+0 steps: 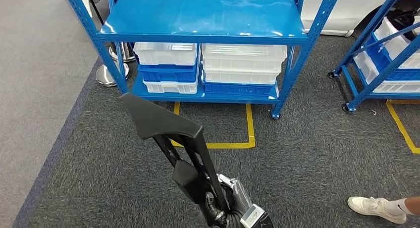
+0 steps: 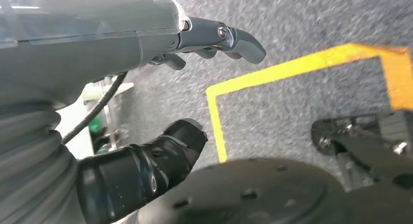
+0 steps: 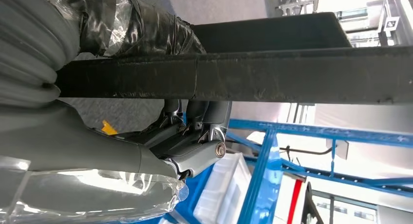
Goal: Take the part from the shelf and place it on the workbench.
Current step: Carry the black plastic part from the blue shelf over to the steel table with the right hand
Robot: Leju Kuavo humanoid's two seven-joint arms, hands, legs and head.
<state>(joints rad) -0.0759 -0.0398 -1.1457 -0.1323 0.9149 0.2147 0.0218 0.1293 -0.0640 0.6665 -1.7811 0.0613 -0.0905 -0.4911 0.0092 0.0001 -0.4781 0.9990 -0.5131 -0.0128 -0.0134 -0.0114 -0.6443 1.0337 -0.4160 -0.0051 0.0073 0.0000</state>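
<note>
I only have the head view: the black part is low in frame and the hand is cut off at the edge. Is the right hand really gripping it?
Observer: Yes. The right wrist view shows the long black bar-shaped part clamped by the right hand, taped thumb on one side, curled fingers on the other.
Operator: And the left hand?
Observer: The left hand holds nothing, fingers apart, above dark grey carpet with a yellow tape line.
</note>
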